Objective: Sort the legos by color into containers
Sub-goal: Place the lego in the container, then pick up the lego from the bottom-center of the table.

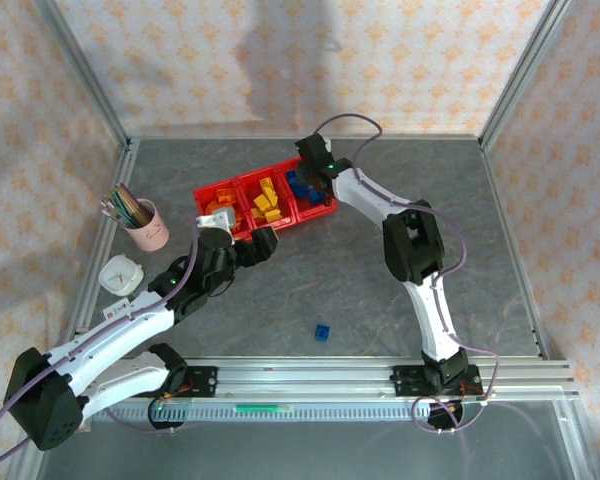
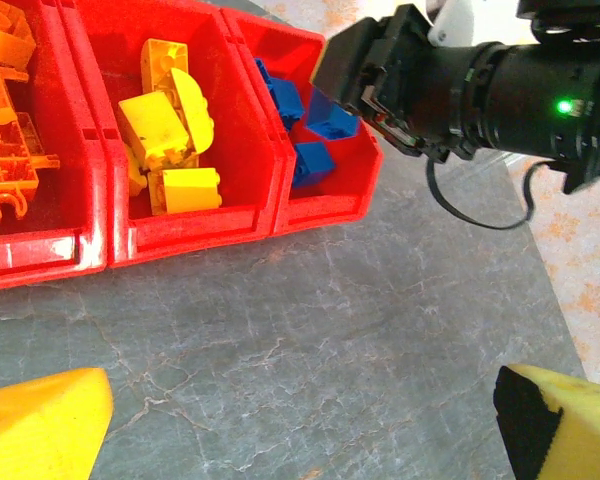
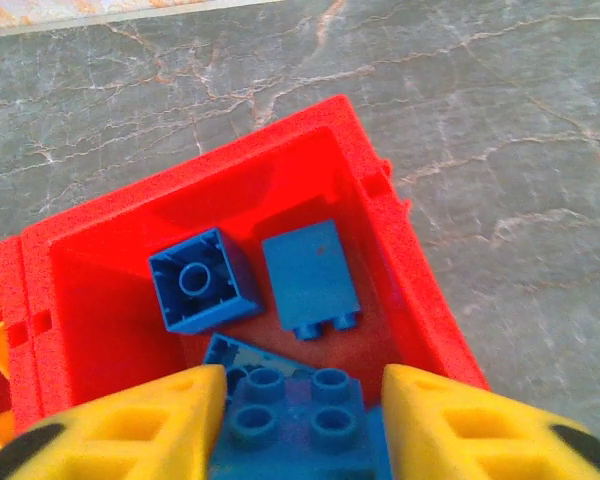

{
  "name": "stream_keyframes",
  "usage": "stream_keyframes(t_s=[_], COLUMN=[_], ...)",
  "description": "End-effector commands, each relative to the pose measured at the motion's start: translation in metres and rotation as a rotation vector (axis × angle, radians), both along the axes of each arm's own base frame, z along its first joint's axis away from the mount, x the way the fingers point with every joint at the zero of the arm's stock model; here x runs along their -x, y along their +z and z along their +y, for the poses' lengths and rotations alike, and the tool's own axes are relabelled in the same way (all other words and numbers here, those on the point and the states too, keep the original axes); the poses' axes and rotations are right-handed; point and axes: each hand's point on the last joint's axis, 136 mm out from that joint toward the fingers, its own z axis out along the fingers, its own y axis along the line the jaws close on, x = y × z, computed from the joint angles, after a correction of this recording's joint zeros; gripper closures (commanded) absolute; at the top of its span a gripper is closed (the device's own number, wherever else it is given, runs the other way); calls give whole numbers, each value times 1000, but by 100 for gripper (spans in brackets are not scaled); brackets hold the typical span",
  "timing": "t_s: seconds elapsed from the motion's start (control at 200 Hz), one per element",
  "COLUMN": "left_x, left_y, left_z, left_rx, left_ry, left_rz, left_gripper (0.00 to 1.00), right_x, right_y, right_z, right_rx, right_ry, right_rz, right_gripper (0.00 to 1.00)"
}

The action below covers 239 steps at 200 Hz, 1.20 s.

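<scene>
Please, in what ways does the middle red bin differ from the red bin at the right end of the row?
The middle bin holds yellow bricks; the right-end bin holds blue bricks. The right gripper hangs over the right-end bin; no fingers are over the middle bin. Both are red, open-topped and joined in one row.

Nothing actually legible here tbh. Closest thing: fine tick marks along the strip (image 1: 310, 411) at the near edge of the table (image 1: 400, 290), plus a small green patch (image 1: 257, 408) on it, all too tiny to make out any digits. Also a faint doodle-like mark on the pink cup (image 1: 152, 234) by the left edge, too blurry to call.
</scene>
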Motion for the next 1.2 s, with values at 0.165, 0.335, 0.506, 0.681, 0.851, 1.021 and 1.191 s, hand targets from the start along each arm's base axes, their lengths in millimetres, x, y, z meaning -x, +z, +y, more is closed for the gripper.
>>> stream_keyframes(t_s=[0.165, 0.335, 0.506, 0.681, 0.851, 1.021, 1.191], left_x=[-8, -5, 1, 11, 24, 41, 58], left_y=[15, 21, 19, 12, 4, -2, -13], left_z=[-4, -6, -7, -9, -15, -27, -32], left_rx=[-3, 10, 19, 35, 36, 20, 25], left_ry=[-14, -32, -51, -62, -78, -106, -110], left_rz=[-32, -38, -26, -6, 12, 31, 60], left_gripper=[1, 1, 1, 1, 1, 1, 1], right_x=[11, 45, 92, 144, 196, 247, 298], right_y=[48, 61, 61, 51, 41, 20, -7], right_z=[-2, -15, -35, -42, -41, -43, -47], right_rx=[-14, -56, -58, -46, -36, 18, 77], right_ry=[33, 50, 55, 112, 175, 206, 228], right_rz=[-46, -42, -10, 50, 94, 153, 225], right_gripper=[41, 36, 31, 25, 22, 19, 16])
